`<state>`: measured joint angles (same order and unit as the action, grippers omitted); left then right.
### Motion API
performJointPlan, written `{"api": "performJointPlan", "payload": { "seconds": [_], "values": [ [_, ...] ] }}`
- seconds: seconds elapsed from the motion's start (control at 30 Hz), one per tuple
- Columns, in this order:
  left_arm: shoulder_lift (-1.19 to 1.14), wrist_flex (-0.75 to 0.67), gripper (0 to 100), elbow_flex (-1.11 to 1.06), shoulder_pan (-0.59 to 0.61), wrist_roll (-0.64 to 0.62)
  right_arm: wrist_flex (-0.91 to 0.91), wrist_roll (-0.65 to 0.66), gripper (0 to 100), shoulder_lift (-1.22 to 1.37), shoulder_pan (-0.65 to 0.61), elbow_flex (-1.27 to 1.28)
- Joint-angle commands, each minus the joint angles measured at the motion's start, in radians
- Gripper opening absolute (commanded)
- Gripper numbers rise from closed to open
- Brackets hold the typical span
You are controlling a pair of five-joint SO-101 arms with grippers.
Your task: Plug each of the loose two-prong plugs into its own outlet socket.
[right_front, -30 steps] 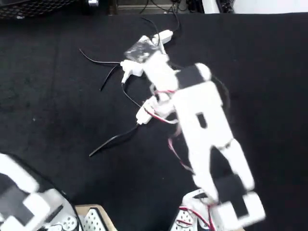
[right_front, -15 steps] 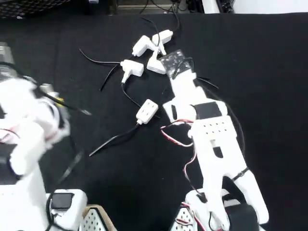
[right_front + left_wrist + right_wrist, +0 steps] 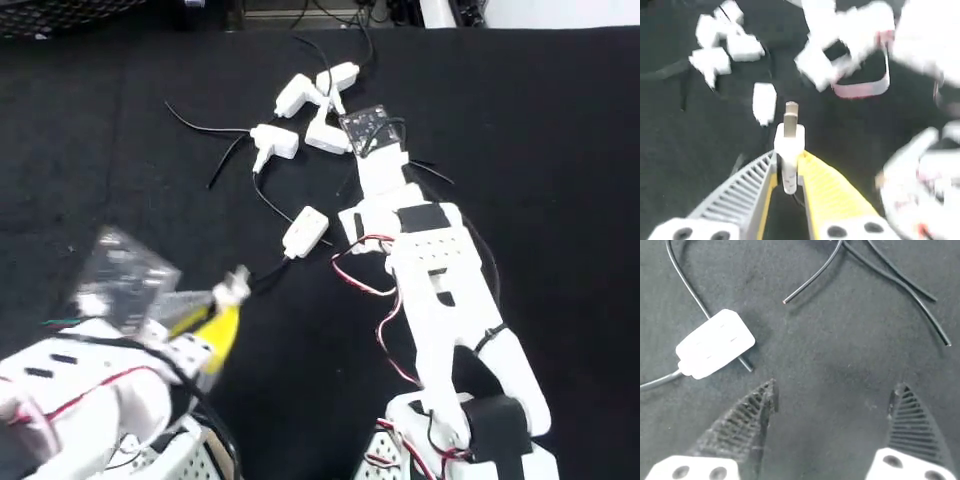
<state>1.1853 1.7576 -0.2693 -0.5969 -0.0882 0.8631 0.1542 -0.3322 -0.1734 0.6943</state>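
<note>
My left gripper [image 3: 788, 172], with one grey and one yellow finger, is shut on a white two-prong plug [image 3: 789, 145], prongs pointing away. Beyond the prongs lies a white outlet socket [image 3: 764, 102] on the black cloth. In the high view that plug [image 3: 238, 281] hovers at the lower left of the same socket [image 3: 305, 231]. My right gripper [image 3: 835, 389] is open above bare cloth, with a white two-slot socket [image 3: 715, 350] beside one finger. Its arm [image 3: 440, 290] stretches up the table to a cluster of several white plugs and sockets [image 3: 300, 95].
Thin black wires [image 3: 205, 128] trail left from the cluster, and loose wire ends [image 3: 900, 290] lie ahead of the right gripper. A cord [image 3: 225, 295] runs from the near socket toward the left arm. Black cloth [image 3: 560, 150] covers the table.
The left arm has swung across from the left side to the lower left, bringing its plug toward the near socket. The right arm moved off the cluster, then barely shifted.
</note>
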Motion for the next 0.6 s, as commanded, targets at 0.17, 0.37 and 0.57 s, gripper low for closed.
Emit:
{"api": "performJointPlan", "payload": {
  "seconds": [0.17, 0.37, 0.57],
  "values": [
    [0.192, -0.081, 3, -0.414, -0.193, 0.146, -0.012, -0.066, 29.2, 0.001, 0.006, -0.054],
    [0.339, -0.115, 3, -0.463, -0.246, 0.144, -0.012, -0.092, 1.8, -0.004, 0.003, -0.087],
    [0.428, -0.115, 3, -0.487, -0.219, 0.146, 0.068, -0.17, 1.2, -0.004, -0.06, -0.197]
  ]
}}
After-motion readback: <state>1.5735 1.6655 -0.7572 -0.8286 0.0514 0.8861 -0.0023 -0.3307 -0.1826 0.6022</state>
